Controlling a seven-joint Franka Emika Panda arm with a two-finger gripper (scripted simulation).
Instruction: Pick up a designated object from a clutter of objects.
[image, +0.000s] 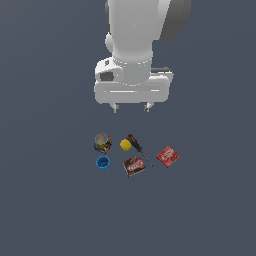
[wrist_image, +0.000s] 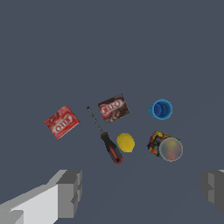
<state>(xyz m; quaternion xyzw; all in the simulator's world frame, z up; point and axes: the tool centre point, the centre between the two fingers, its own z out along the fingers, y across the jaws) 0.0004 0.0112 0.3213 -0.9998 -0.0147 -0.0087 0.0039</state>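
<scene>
Brown box (wrist_image: 113, 108): white lettering, reads "JELLO". Red box (wrist_image: 62, 122): same. Can (wrist_image: 165, 145) label illegible.

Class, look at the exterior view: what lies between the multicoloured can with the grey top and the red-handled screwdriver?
The small yellow lemon lies between the multicoloured can and the red-handled screwdriver; the wrist view shows the same order.

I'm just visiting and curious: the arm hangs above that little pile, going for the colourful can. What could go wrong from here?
The can stands close beside the blue cup and yellow lemon, so the open gripper could bump one coming down. The lemon would probably roll. The can's round side might also slip between the fingers.
</scene>
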